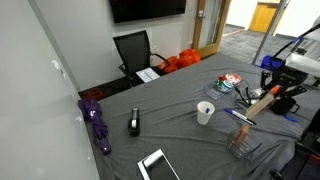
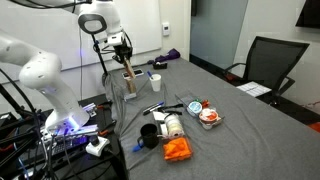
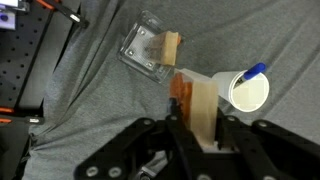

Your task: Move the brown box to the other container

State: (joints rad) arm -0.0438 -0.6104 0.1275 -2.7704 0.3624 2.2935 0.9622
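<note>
Brown box [image 3: 205,100] sat clamped in my gripper [image 3: 200,128] above the wrinkled grey tablecloth [image 1: 175,100]; white cup [image 1: 205,112] stood near, black chair [image 1: 133,50] far behind.

No lettering is legible anywhere, perhaps because the views are coarse.

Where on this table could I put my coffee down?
Bare cloth lies between the black device and the white cup, and behind them toward the office chair. It is crowded around the gripper holding the brown box beside the clear container.
</note>
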